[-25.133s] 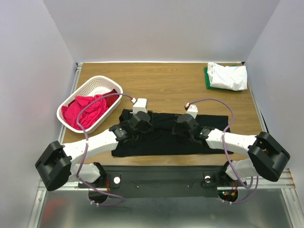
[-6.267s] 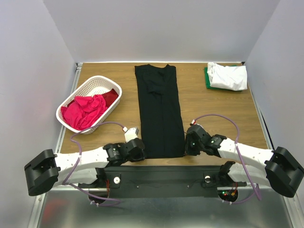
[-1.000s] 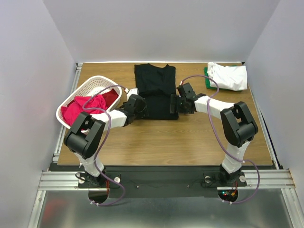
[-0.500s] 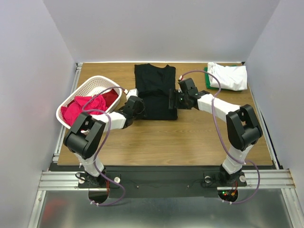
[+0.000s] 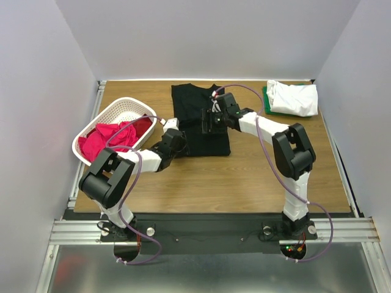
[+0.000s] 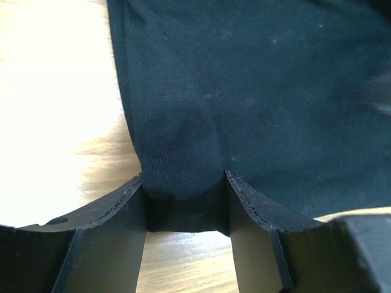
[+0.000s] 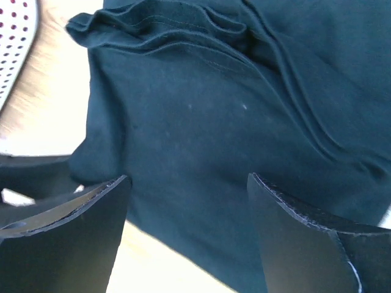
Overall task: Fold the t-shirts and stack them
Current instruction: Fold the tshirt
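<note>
The black t-shirt (image 5: 194, 104) lies folded into a short rectangle at the middle back of the table. My left gripper (image 5: 177, 138) is at its near left corner. In the left wrist view the gripper (image 6: 184, 183) is shut on the shirt's (image 6: 244, 79) bunched edge, with fabric filling the gap between the fingers. My right gripper (image 5: 206, 121) hovers over the middle of the shirt. It (image 7: 188, 180) is open wide, with only the flat cloth (image 7: 201, 122) below. A white t-shirt (image 5: 293, 97) rests on a green one (image 5: 266, 104) at the back right. Pink and red t-shirts (image 5: 107, 140) fill the basket.
The white lattice basket (image 5: 125, 102) stands at the left of the table, and its rim (image 7: 18, 49) shows at the right wrist view's top left. Both arms reach far out across the wooden table (image 5: 244, 177).
The right gripper has swung left from the shirt's right edge to over its middle. The left gripper has narrowed onto the near left corner, and that corner has bunched slightly.
</note>
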`<action>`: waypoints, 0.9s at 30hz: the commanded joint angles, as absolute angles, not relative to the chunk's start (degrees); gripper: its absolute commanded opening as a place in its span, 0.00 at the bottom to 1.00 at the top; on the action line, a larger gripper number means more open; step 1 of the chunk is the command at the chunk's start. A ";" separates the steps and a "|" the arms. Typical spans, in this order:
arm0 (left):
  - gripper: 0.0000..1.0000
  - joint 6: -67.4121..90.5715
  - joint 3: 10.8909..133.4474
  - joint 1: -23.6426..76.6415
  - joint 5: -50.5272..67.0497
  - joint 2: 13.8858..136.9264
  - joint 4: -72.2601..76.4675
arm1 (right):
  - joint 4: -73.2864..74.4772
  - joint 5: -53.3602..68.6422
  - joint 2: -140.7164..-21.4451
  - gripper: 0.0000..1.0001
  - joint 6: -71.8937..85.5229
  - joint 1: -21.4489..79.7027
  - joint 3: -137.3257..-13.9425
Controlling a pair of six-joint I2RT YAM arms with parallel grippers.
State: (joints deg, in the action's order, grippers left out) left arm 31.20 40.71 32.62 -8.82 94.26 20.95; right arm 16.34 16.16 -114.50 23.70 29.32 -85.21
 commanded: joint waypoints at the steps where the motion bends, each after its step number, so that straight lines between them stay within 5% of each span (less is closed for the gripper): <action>1: 0.60 32.69 36.39 34.71 -4.75 96.33 9.40 | 15.38 19.51 -117.76 0.82 23.12 29.97 -89.47; 27: 0.60 36.56 31.73 38.67 -3.43 94.57 9.14 | 15.47 0.53 -134.12 0.83 20.30 29.62 -111.09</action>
